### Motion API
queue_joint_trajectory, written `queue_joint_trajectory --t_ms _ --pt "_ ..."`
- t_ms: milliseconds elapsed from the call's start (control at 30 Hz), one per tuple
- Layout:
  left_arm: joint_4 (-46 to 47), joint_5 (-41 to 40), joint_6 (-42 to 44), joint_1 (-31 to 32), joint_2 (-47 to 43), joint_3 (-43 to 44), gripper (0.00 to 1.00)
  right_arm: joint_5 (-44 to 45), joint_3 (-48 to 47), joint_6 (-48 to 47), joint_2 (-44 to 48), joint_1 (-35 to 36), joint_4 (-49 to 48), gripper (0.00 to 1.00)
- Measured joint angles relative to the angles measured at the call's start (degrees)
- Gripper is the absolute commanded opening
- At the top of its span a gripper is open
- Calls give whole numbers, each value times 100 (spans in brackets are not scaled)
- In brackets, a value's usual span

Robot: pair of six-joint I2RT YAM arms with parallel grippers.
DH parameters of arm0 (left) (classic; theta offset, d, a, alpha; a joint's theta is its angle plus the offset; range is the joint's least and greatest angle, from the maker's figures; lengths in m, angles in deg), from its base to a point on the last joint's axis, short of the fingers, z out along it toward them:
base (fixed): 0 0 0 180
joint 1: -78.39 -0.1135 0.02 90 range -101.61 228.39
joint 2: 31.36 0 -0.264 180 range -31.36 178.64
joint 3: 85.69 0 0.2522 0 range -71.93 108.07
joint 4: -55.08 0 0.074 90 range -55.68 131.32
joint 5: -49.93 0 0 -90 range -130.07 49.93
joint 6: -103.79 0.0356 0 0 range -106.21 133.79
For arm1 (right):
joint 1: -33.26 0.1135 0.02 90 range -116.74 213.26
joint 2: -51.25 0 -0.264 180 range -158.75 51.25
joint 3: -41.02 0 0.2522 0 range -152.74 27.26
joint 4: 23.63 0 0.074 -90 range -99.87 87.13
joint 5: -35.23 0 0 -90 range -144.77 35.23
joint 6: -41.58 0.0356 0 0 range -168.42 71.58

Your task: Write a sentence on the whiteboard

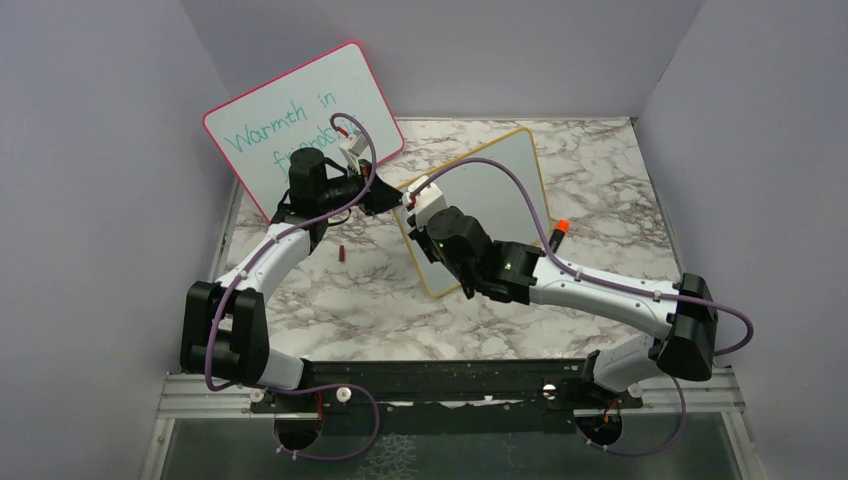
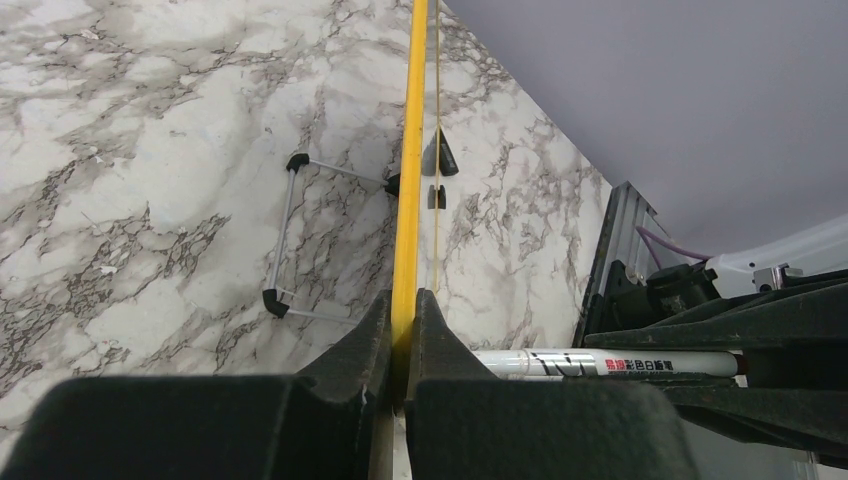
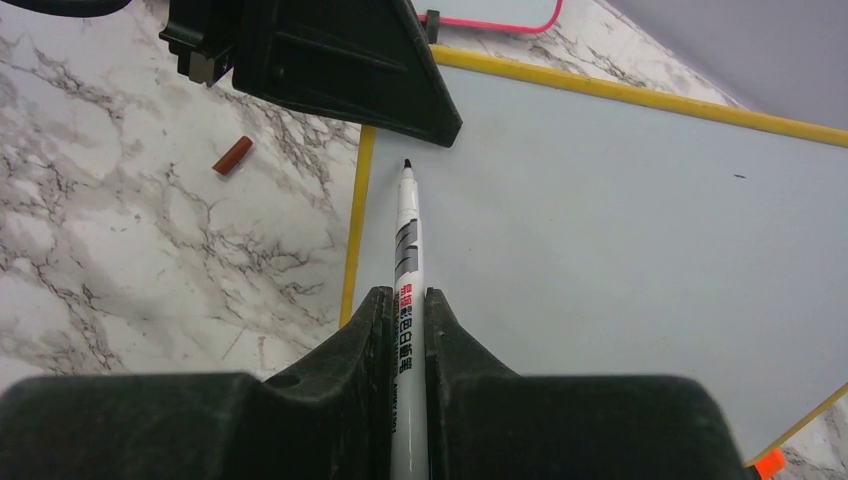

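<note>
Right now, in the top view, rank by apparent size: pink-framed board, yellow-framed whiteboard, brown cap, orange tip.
1. pink-framed board
2. yellow-framed whiteboard, partly hidden by the right arm
3. brown cap and orange tip: too alike to rank

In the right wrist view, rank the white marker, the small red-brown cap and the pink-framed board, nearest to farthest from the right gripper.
1. White marker, held in the right gripper's jaws.
2. Small red-brown cap, left, on the marble table.
3. Pink-framed board, far ahead at the top.
</note>
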Motion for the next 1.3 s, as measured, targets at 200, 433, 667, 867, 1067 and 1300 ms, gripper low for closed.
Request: queue_joint_trajectory --t_ms 200,433,667,867,1067,1300 --pt "0 0 0 0 0 0 0 20 9 -35 -46 0 0 1" --pt "0 0 2 0 0 0 0 66 9 -57 -68 0 -2 1" --pt "0 -2 7 0 13 0 0 116 9 -59 -129 2 -7 1" --pt "0 0 9 0 15 0 0 170 9 -59 -142 2 -9 1" --pt "0 0 9 0 20 0 0 212 33 -59 -142 2 -2 1" --pt "4 -4 11 -2 35 0 0 297 107 -55 -140 15 9 1"
